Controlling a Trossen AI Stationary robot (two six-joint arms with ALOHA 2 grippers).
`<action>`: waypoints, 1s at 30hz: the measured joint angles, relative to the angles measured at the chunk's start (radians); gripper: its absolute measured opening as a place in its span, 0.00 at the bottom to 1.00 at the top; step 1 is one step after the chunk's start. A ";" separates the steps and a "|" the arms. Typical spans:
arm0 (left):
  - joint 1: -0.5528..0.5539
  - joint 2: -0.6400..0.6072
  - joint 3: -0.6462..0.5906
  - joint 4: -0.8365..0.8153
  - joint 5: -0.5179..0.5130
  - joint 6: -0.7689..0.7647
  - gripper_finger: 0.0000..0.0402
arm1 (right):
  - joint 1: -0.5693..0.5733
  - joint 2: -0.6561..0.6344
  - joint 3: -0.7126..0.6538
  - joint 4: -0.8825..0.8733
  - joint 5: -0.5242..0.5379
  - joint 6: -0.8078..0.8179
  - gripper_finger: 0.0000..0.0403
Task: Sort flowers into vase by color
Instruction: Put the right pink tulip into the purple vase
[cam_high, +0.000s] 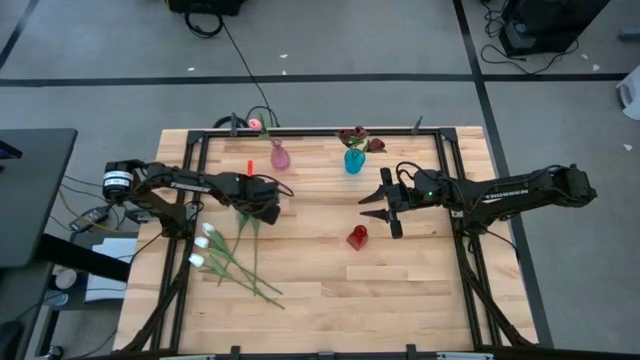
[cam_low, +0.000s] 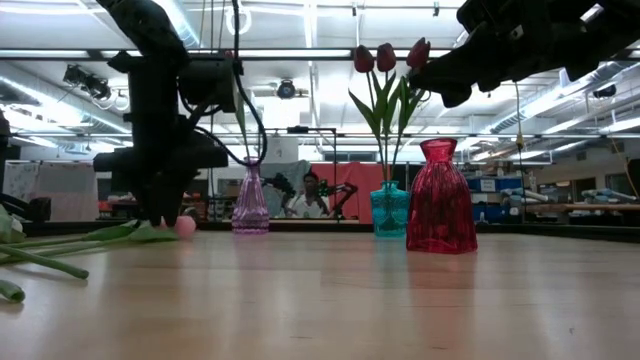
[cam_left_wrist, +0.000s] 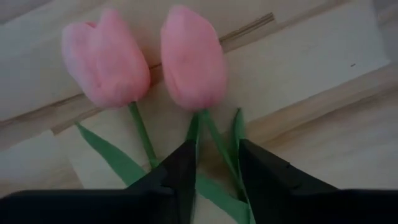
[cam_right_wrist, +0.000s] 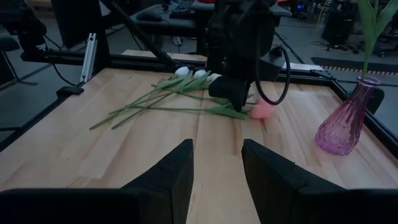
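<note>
Two pink tulips (cam_left_wrist: 106, 65) (cam_left_wrist: 193, 59) lie flat on the table under my left gripper (cam_left_wrist: 217, 155), which is low over them (cam_high: 266, 203). It is open, and its fingers stand on either side of the right tulip's stem (cam_left_wrist: 214, 140). White tulips (cam_high: 205, 240) lie in a loose bunch nearer the left edge. A pale purple vase (cam_high: 280, 156) holds one pink tulip. Dark red tulips (cam_low: 385, 57) stand in a teal vase (cam_high: 354, 160). My right gripper (cam_high: 380, 212) hangs open above the table, beside a red vase (cam_high: 357, 237).
The red vase (cam_low: 440, 200) stands near the table's middle, with the teal vase (cam_low: 390, 210) and purple vase (cam_low: 250, 200) toward the far edge. Long green stems (cam_high: 245, 265) stretch toward the near edge. A black frame (cam_high: 455, 200) borders the table. A person sits far behind.
</note>
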 joint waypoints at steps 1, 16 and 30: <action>0.003 -0.001 0.001 0.006 0.002 0.000 0.33 | 0.000 0.000 0.000 0.000 0.000 0.000 0.37; 0.037 -0.003 -0.101 0.162 0.013 0.029 0.24 | 0.000 0.000 0.000 -0.002 0.000 0.000 0.37; -0.082 -0.036 0.342 0.204 -0.189 0.501 0.04 | 0.000 0.000 0.000 -0.005 0.000 0.000 0.37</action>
